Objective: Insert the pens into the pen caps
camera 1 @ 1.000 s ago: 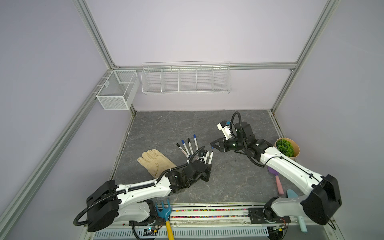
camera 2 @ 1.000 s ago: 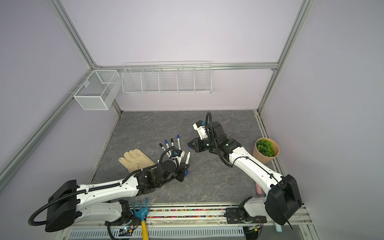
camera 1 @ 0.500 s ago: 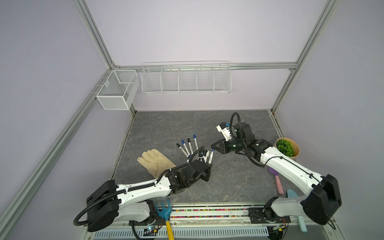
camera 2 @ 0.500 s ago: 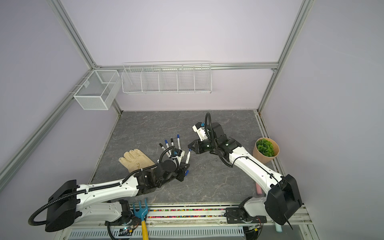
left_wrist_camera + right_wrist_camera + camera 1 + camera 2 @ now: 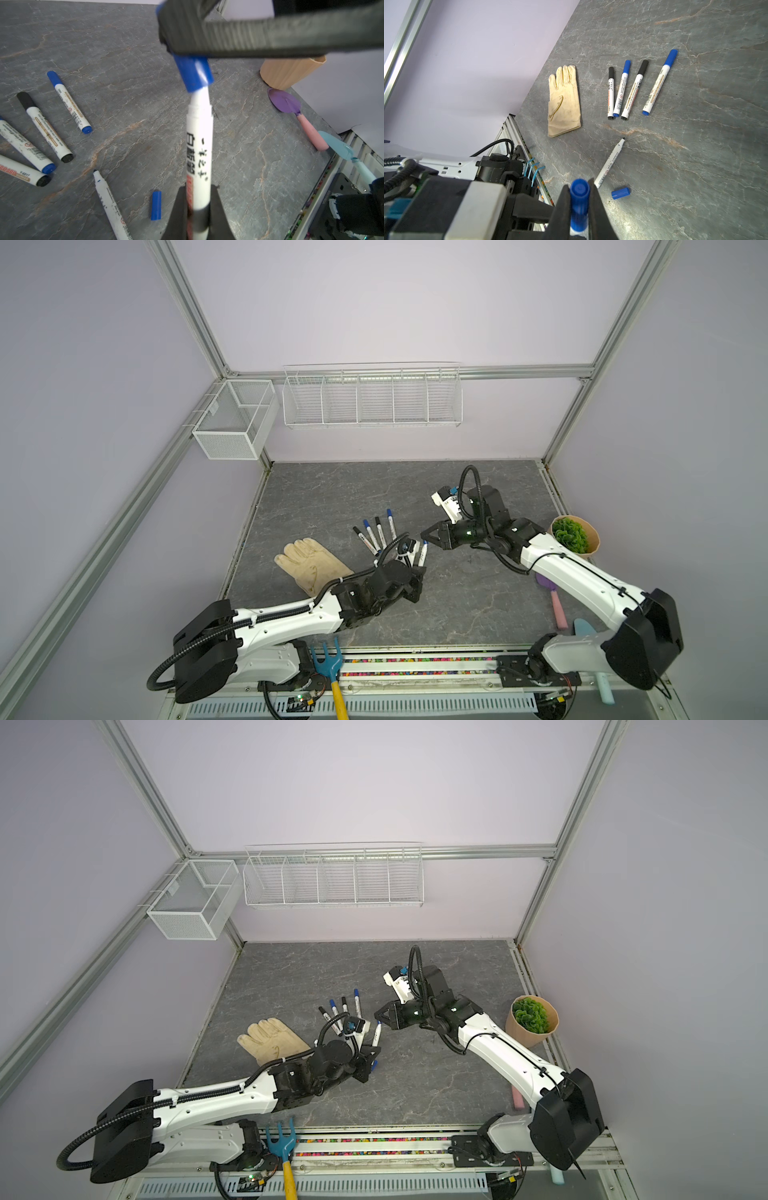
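My left gripper [image 5: 198,187] is shut on the lower barrel of a white pen [image 5: 199,145] that points up at my right gripper [image 5: 579,184]. The right gripper is shut on a blue pen cap [image 5: 579,205]. In the left wrist view that cap [image 5: 194,72] sits over the pen's tip, with the white neck below it still showing. In both top views the grippers [image 5: 415,572] [image 5: 377,1016] meet mid-table. On the table lie an uncapped pen [image 5: 609,164], a loose blue cap [image 5: 620,193] and several capped pens [image 5: 376,535].
A cream glove [image 5: 311,568] lies left of the pens. At the right stand a potted plant [image 5: 575,535] and a purple trowel with a pink handle [image 5: 555,601]. A blue garden fork [image 5: 328,664] sits at the front rail. White wire baskets [image 5: 372,398] hang on the back wall.
My right gripper has come down a little with the blue cap, closer onto the pen's tip. The left arm has held still with the pen.
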Controlling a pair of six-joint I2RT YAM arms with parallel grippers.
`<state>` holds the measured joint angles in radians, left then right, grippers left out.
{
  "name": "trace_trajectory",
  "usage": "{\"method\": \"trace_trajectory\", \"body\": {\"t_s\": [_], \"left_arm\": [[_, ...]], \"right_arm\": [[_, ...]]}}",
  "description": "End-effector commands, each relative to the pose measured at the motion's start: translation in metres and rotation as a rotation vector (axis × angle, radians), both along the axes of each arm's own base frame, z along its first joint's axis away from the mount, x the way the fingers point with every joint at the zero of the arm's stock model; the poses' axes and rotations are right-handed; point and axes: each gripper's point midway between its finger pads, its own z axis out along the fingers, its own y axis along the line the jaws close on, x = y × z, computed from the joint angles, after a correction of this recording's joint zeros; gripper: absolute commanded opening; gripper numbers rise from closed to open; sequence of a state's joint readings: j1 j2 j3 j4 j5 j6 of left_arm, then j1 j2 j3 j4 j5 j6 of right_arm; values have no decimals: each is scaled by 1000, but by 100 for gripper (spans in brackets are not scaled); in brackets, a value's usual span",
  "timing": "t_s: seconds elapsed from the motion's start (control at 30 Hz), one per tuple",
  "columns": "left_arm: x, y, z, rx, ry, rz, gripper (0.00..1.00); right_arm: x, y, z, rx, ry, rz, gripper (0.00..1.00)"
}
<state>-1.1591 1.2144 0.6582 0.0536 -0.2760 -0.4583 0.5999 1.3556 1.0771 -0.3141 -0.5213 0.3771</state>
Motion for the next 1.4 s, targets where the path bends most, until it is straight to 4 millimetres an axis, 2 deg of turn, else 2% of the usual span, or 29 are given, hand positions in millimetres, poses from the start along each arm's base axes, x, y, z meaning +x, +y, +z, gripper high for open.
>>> {"method": "trace_trajectory", "body": {"t_s": [0.0, 0.23, 0.53, 0.7, 0.93, 1.37], "left_arm": [[8, 0, 32, -93, -64, 34, 0], [17, 5, 49, -184, -82, 61, 0], [36, 1, 86, -291, -150, 68, 0], [40, 0, 98, -275, -195, 60, 0], [44, 3, 102, -212, -239, 67, 0], [43, 1, 96, -117, -271, 27, 0]], "right_arm": [[-14, -1, -3, 3, 18, 34, 10], [-24, -1, 12, 45, 17, 78, 10], [-64, 3, 37, 132, 127, 262, 10], [-80, -3, 31, 107, 191, 304, 10], [-97, -9, 22, 90, 270, 336, 10], [-96, -18, 10, -22, 229, 308, 9]]}}
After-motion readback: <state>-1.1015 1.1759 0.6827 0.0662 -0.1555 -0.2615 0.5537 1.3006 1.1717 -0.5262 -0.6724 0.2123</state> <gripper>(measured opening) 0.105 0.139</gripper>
